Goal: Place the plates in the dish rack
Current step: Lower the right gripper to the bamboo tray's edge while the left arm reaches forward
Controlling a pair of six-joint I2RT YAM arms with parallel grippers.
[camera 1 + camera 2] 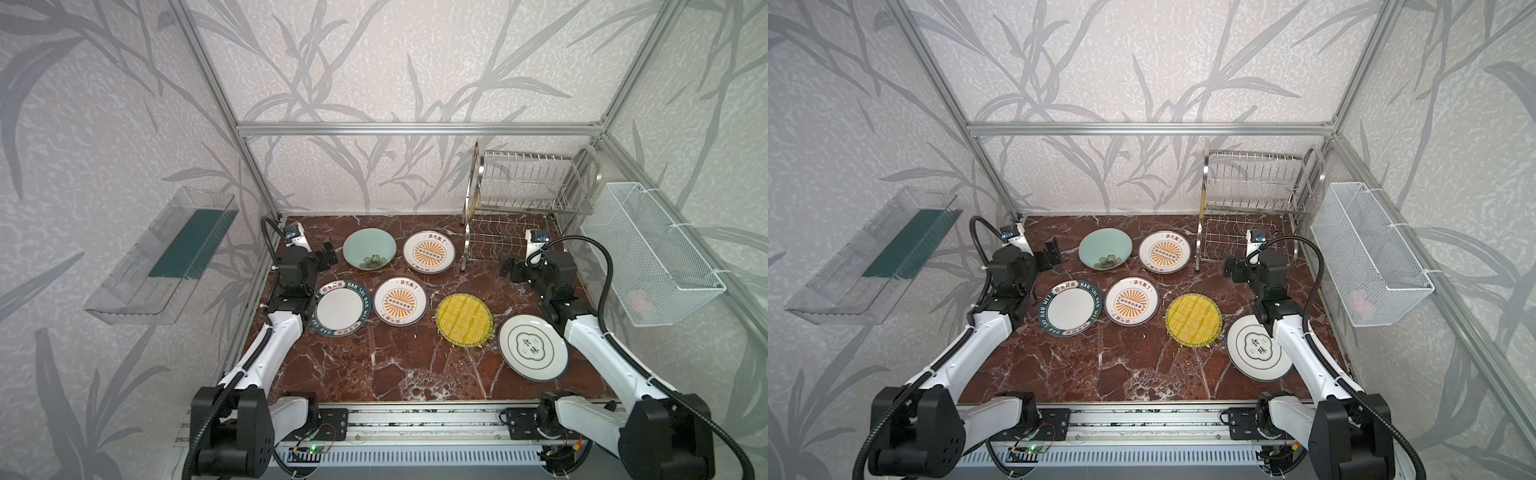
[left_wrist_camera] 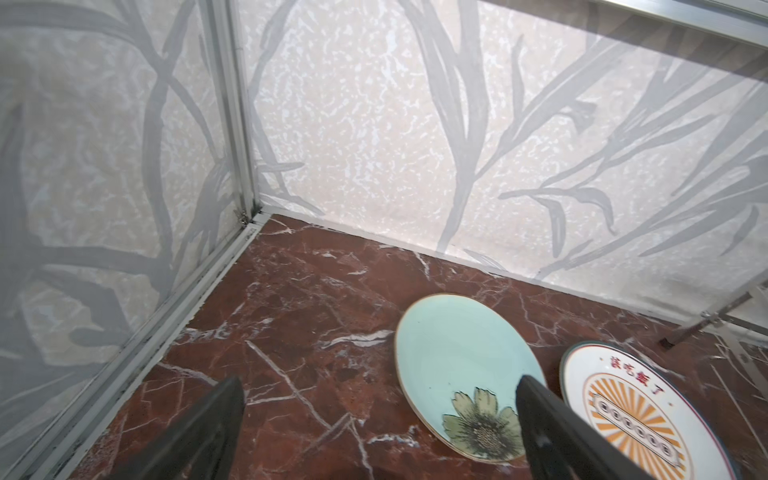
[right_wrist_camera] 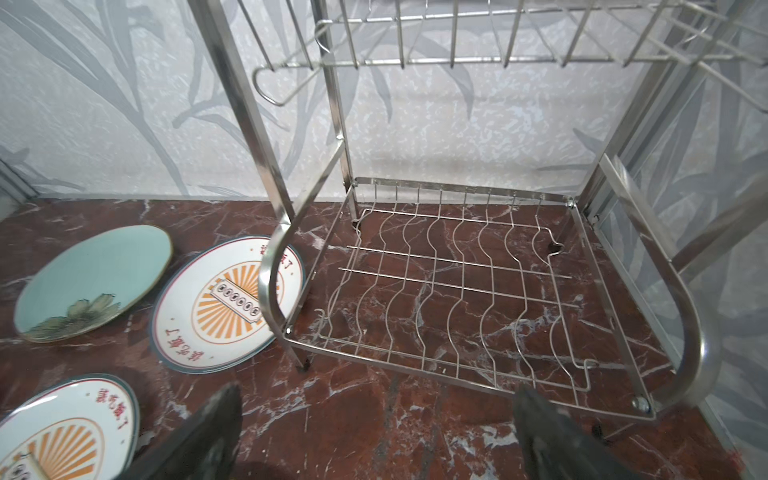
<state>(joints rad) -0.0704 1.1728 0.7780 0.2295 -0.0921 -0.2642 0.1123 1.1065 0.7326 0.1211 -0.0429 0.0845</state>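
All six plates lie flat on the reddish marble table [image 1: 374,365], none of them in the dish rack [image 1: 523,206] yet. The rack stands in the far right corner against the wall (the right wrist view looks straight into its lower tier, wavy wires with marble showing through).

Far row in both top views: the pale green flower plate [image 1: 369,248], and close beside it a sunburst plate [image 1: 429,252] that sits just beside the rack's near left foot. Next row: the teal-rimmed lettered plate [image 1: 341,308], its left edge tucked under the left arm, then the other sunburst plate [image 1: 400,301] right next to it, then the yellow ribbed plate [image 1: 464,319]. The cloud emblem plate [image 1: 532,347] is nearest the front on the right, partly hidden by the right arm.

The left gripper [image 1: 328,253] hovers just left of the green plate, jaws spread wide, nothing between them. The right gripper [image 1: 508,268] hangs in front of the rack's lower tier, also wide apart and holding nothing.
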